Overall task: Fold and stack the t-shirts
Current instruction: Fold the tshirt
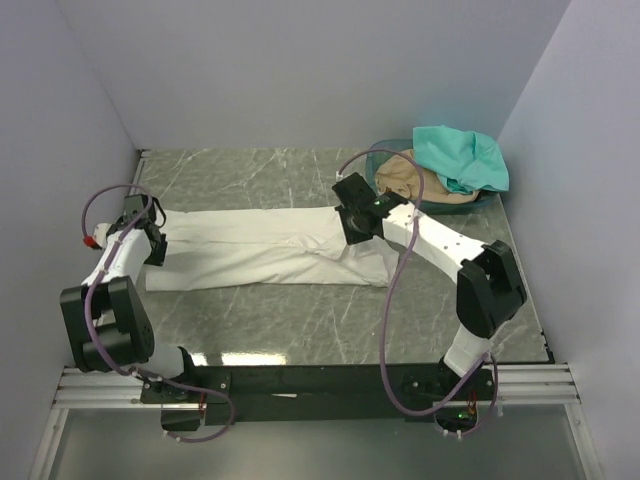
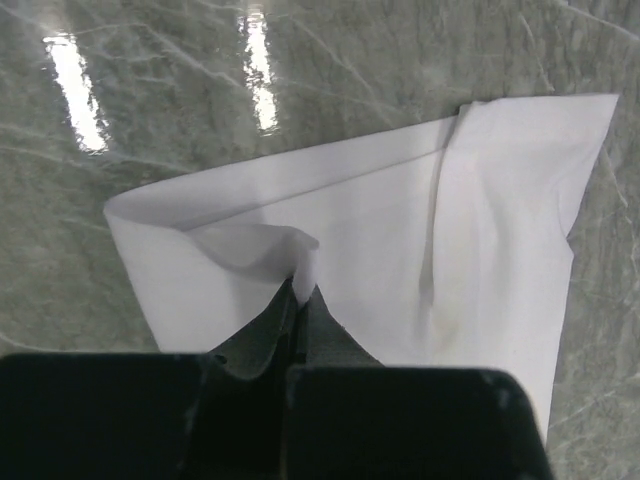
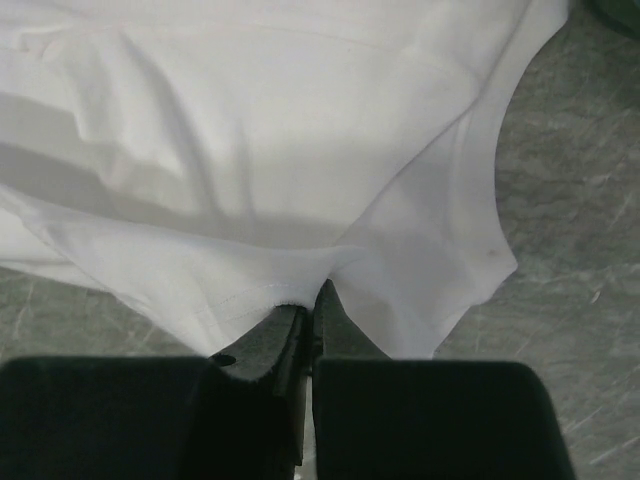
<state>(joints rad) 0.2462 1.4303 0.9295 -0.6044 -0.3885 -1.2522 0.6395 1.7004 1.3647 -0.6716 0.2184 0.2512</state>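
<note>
The white t-shirt [image 1: 262, 248] lies stretched in a long folded band across the table between both arms. My left gripper [image 1: 155, 243] is shut on its left end; in the left wrist view the white t-shirt [image 2: 400, 240] bunches up into the closed fingertips of the left gripper [image 2: 302, 290]. My right gripper [image 1: 357, 222] is shut on the shirt's right end, where a hem of the white t-shirt [image 3: 250, 170] is pinched in the right gripper [image 3: 312, 298]. A teal t-shirt [image 1: 462, 157] and a tan t-shirt [image 1: 408, 182] sit crumpled in the basket.
The round green basket [image 1: 478, 202] stands at the back right corner of the marble table [image 1: 300, 320], close behind my right arm. Grey walls close in the left, back and right sides.
</note>
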